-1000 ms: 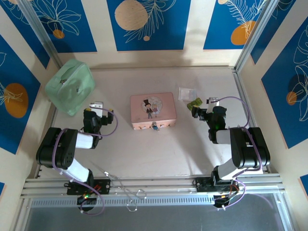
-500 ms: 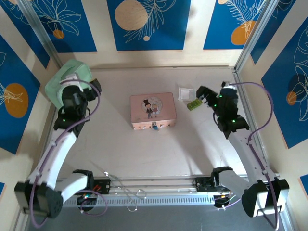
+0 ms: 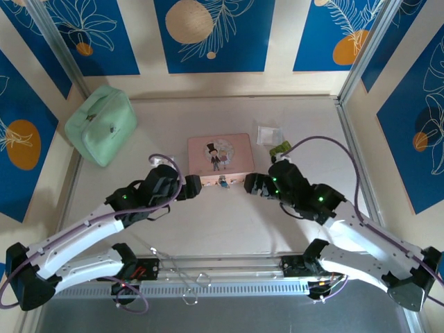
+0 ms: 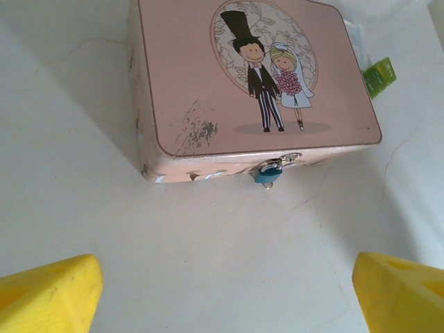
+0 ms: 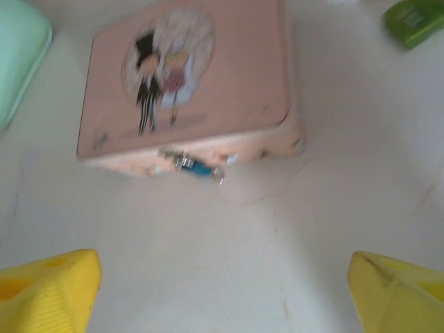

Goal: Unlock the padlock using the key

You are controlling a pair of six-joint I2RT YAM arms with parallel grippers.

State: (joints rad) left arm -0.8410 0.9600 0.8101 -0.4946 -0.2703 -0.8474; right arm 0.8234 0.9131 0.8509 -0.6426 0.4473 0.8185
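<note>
- Left arm: stretched well above the table, reaching forward and inward with its elbow at the near left. The left gripper hovers just beside the near left corner of the box, apart from it.
- Left jaws: released. The yellow fingers stand wide apart, with bare table between them.
- Right arm: a mirrored pose, elbow at the near right. The right gripper is just off the box's near right corner.
- Right jaws: released. The fingers are spread wide and hold nothing.
- Padlock: hangs at the clasp midway along the box's near wall, between the two grippers and touched by neither.
- Pouch: green, at the far left, well apart.
</note>
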